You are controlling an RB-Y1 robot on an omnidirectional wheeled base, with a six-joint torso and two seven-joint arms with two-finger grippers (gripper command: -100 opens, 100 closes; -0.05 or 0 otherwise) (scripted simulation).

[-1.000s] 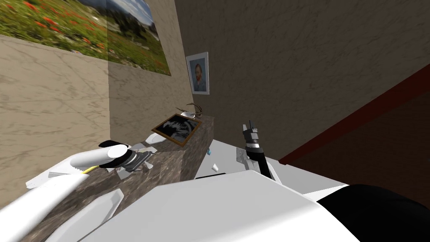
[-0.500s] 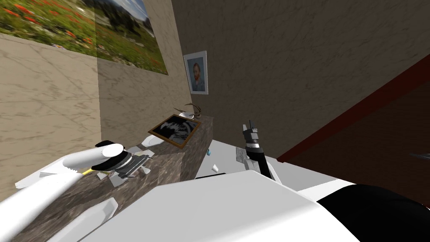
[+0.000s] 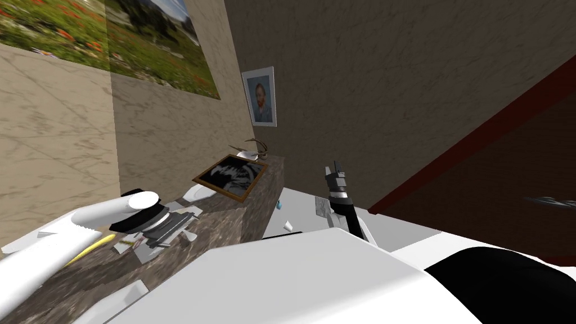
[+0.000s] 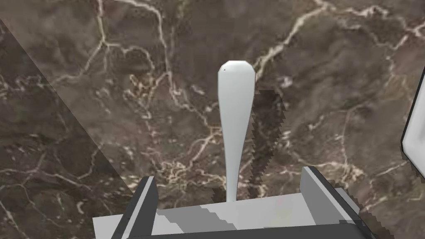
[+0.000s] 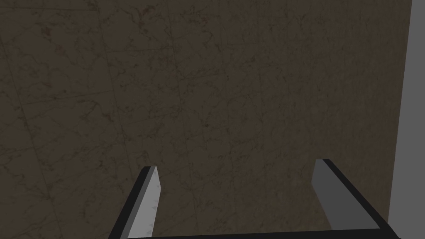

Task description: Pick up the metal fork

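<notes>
Hovering low over the dark brown marbled countertop, the left gripper faces down onto the stone. I judge this is so that its blades can close across the narrow handle rather than along it. The fork, pale grey, lies flat on the countertop, well short of the far end where a framed picture rests. Its handle runs out from the gripper's body midway between the two spread fingers and touches neither; the tines are hidden beneath the body. A white object lies near, beyond one finger. The right gripper, fingers also spread and empty, stands clear of the countertop's edge.
</notes>
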